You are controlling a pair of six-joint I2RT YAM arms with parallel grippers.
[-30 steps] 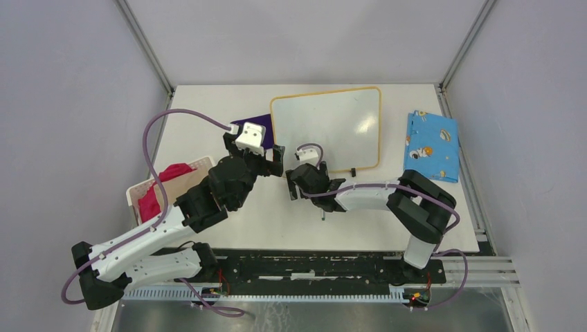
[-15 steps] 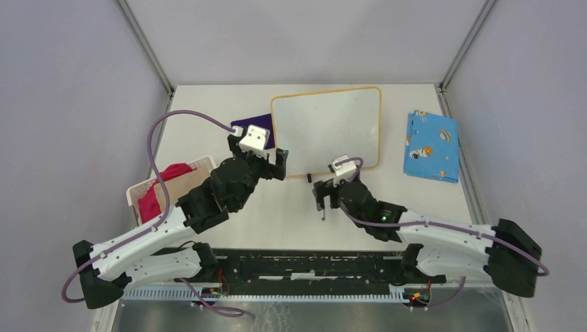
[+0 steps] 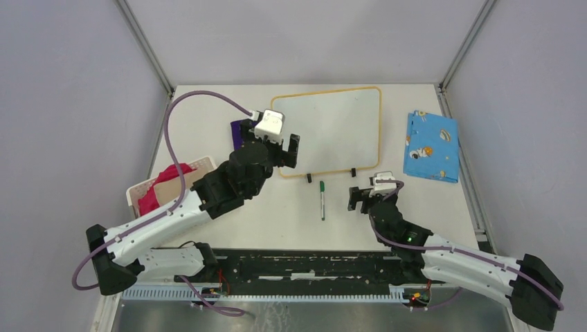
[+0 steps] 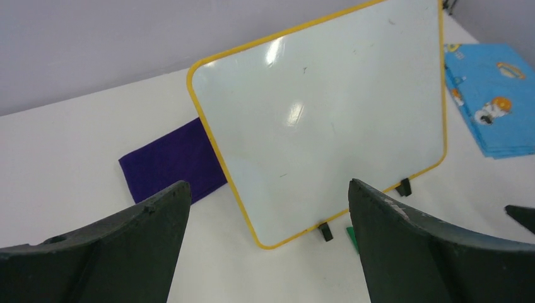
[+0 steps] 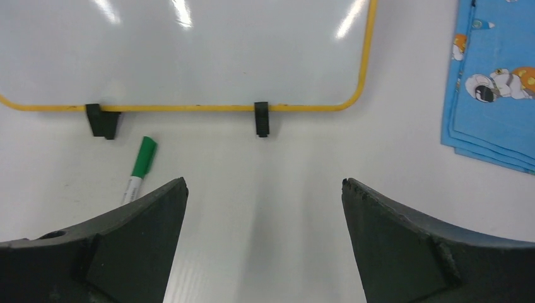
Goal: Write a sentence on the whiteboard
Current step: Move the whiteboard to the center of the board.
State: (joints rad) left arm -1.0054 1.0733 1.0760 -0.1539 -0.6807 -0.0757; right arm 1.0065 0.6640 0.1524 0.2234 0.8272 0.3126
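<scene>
Whiteboard (image 3: pixel 329 131) sits at mid-back of table (image 3: pixel 208 111), propped on two black feet (image 5: pixel 260 118), orange frame, face plain white w/ glare spots. Purple cloth (image 3: pixel 239 131) lies at its left edge, partly tucked behind it; blue cloth (image 3: pixel 430 146) lies flat to the right, apart from the board. Green-capped marker (image 3: pixel 322 200) lies loose on the table just in front of the feet, cap end toward the board. Left claw (image 3: pixel 284 155) hangs over the board's near-left corner, jaws wide apart, nothing betw. them. Right claw (image 3: pixel 365 200) is right of the marker, not touching it, also spread open & empty.
</scene>
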